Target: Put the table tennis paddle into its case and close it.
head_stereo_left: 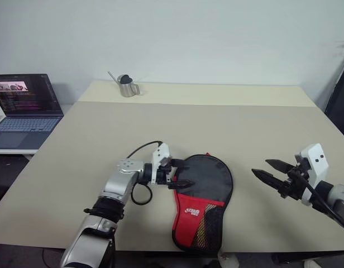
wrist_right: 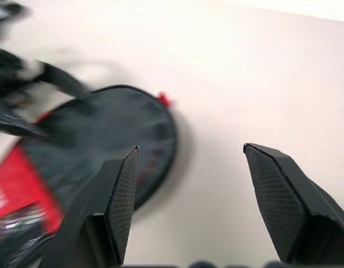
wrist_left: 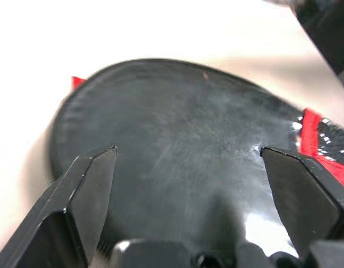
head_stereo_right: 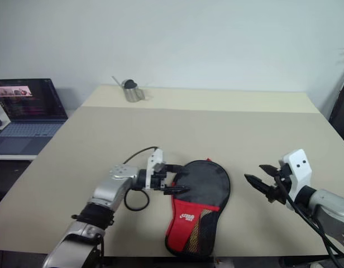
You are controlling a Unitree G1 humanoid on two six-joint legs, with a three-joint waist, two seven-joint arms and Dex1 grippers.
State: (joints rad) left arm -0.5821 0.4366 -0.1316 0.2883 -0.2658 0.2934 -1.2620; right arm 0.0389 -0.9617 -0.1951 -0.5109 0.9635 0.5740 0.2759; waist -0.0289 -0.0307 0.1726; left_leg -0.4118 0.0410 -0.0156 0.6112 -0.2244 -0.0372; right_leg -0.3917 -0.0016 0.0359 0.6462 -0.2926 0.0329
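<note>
Table (head_stereo_left: 216, 117), beige; laptop (head_stereo_left: 24, 109) beside, seemingly lower.

Laptop (head_stereo_left: 24, 109), metal cup (head_stereo_left: 127, 86), table (head_stereo_left: 216, 120)

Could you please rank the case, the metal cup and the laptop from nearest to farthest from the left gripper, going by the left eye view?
1. The case, right beside the left gripper, at the table's near edge.
2. The metal cup, at the table's far edge.
3. The laptop, off the table's left side.

Black case (head_stereo_left: 204, 195) with red panel, white logo, on beige table (head_stereo_left: 216, 120).
</note>
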